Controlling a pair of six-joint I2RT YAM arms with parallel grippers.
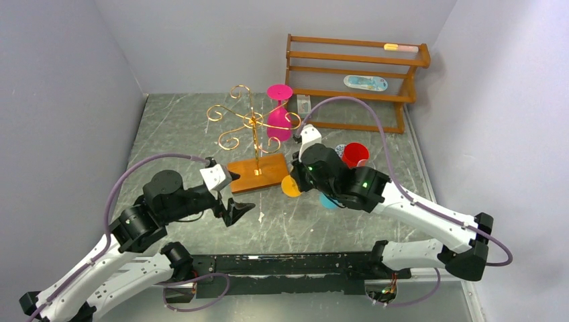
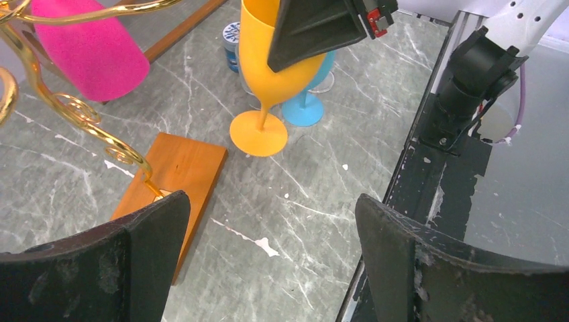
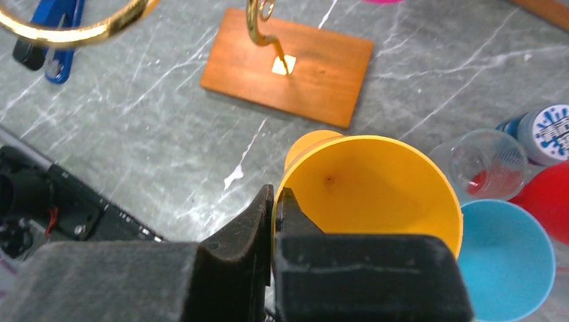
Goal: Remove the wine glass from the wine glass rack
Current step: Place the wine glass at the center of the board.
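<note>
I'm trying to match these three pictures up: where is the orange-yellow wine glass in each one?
Top external: orange-yellow wine glass just below centre, partly hidden, right of the wooden base.
Left wrist: top centre, upright beside a blue glass.
Right wrist: lower middle, rim pinched by the right gripper.
Shared landmark: the wooden base, in all three.

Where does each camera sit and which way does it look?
Top: above and behind, facing down on the wine glass rack; left arm and right arm show.
Left wrist: looks through the open left gripper toward the orange glass.
Right wrist: looks down into that glass; right gripper shut on its rim.
Both wrists share the orange glass and the rack's base.
</note>
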